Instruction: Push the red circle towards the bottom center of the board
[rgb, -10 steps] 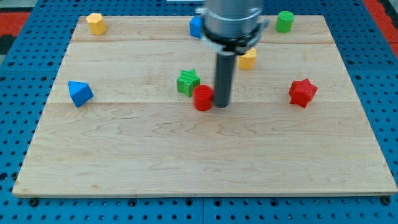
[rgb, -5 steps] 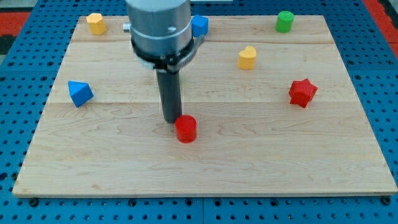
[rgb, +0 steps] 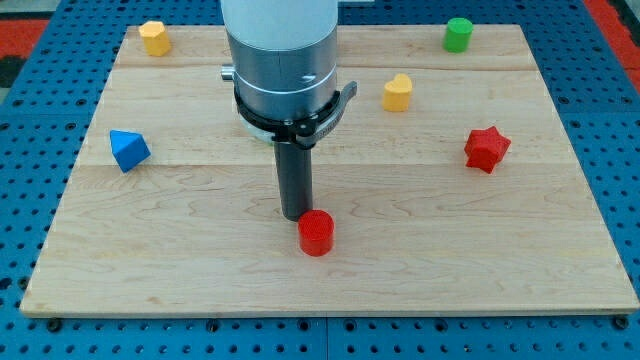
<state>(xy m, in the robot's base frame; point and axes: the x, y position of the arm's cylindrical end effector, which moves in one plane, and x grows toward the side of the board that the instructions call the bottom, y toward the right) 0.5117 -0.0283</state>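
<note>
A pale wooden counter (rgb: 480, 270), made of planks with visible grain running from the view's left to the view's right, lies on a blue perforated base (rgb: 620, 130). The arm carries no pincer, so no open or closed state applies; it ends in a smooth, straight dark rod below a wide silver-grey cylindrical housing (rgb: 280, 60) ringed by a dark collar. My tip (rgb: 296, 216) rests on the wood just above and slightly to the view's left of the red circle (rgb: 316, 233), touching it or nearly so; the exact contact cannot be told.

The red circle is a short matte cylinder with a flat top. It stands upright in the lower middle of the counter, near the centre line and some way above the bottom edge.

The other blocks lie well apart from it. A blue triangle (rgb: 129, 150) with sharp facets sits toward the view's left edge. A red star (rgb: 487, 149) with blunt points sits toward the view's right. A yellow heart-shaped block (rgb: 397, 92) lies right of the housing. A yellow block (rgb: 154, 37) of angular, unclear shape occupies the top left corner, and a green cylinder (rgb: 458, 34) stands near the top right.
</note>
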